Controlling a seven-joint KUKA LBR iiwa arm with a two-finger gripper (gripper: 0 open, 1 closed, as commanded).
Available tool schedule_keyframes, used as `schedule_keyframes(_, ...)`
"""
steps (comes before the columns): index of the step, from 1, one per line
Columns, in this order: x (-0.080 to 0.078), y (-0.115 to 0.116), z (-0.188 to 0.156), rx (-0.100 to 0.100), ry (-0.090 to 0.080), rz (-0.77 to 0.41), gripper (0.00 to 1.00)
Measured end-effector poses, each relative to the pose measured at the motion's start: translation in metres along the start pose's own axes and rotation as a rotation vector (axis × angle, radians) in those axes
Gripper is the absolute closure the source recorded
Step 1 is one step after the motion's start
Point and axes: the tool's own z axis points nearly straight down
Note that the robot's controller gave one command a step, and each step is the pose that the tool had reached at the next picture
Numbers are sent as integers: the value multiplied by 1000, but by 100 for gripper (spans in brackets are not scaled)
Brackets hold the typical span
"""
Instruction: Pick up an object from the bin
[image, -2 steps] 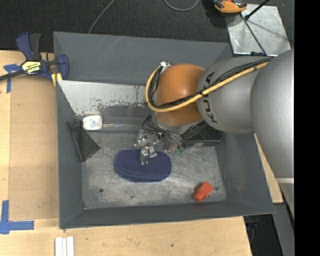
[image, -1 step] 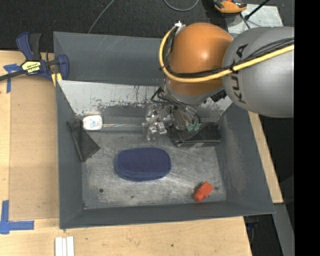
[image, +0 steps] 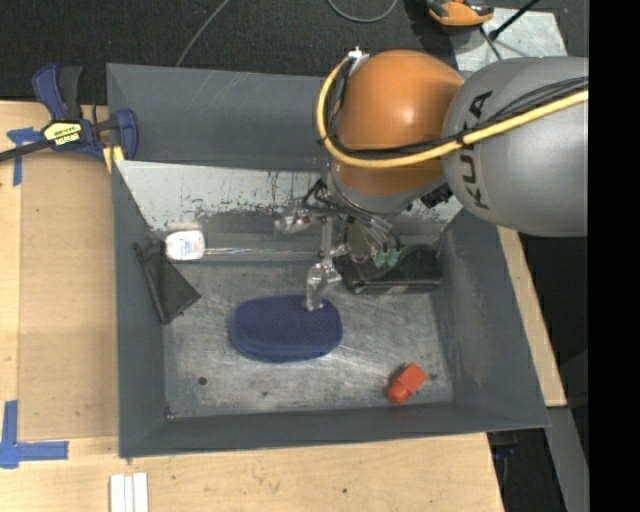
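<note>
The gripper is placed at the dark blue oval pad's upper edge, its grip cannot be told, and closure is judged needed next.

The rounded silver-grey metal arm carries black "KUKA" lettering on its casing. A glossy orange dome-shaped cover caps the wrist, and a thin yellow cable loops around it and runs on across the arm. Beneath the dome sits a cluster of bare metal brackets with a small green part, ending in the slim silvery end effector
</note>
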Motion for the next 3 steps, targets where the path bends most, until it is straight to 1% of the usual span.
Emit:
schedule_keyframes(1,-15,-72,4,4,-2,-163,0)
schedule_keyframes(2,44,-2,123,-3,1,-357,0)
schedule_keyframes(3,42,-4,120,-1,-4,-354,100)
